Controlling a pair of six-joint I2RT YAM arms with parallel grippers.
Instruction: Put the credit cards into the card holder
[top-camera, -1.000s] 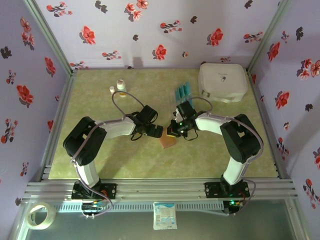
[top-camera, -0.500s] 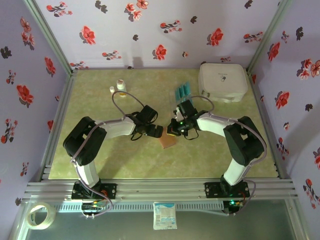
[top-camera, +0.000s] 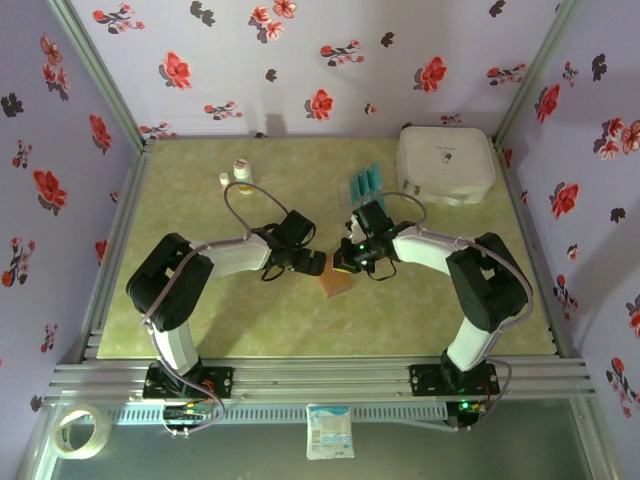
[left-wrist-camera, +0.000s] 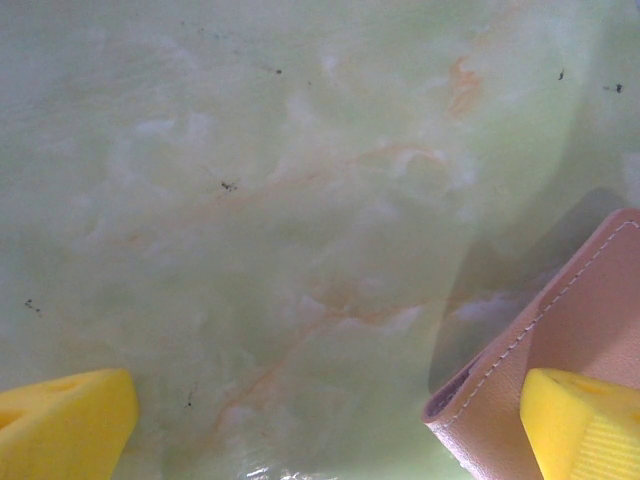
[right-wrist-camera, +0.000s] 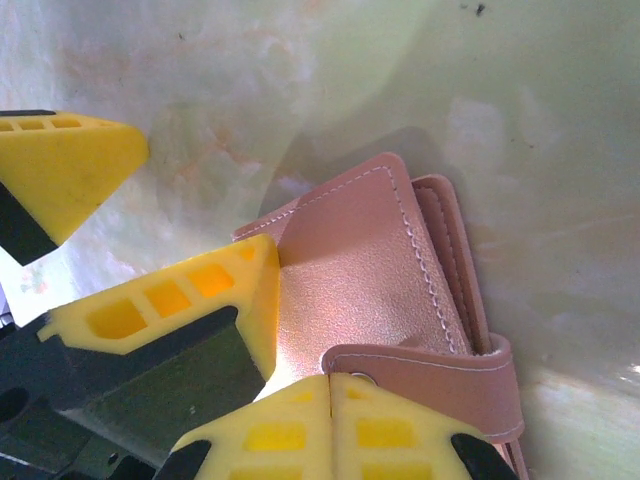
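At the far left of the green marble-look table (top-camera: 200, 320) stand two small white bottles (top-camera: 240, 170), too small to make out well. The left gripper (top-camera: 312, 264) is spread wide. In its wrist view one yellow finger (left-wrist-camera: 580, 425) sits over the edge of the flat reddish-brown leather card holder (top-camera: 336, 284), and the other is well apart over bare table. The one card holder lies in the middle, far from every edge. Both grippers hide part of it, and both wrist views cut it off. The right gripper (right-wrist-camera: 330, 420) is squeezed tight, its tips at the holder's strap (right-wrist-camera: 430, 375); I cannot tell if the strap is pinched. Farther back, the thin teal-blue credit cards (top-camera: 365, 182) sit close together, maybe three, hard to count. Just right of them is one big white rounded case (top-camera: 446, 163), in the far right corner. There is open table on the near side and to the left.
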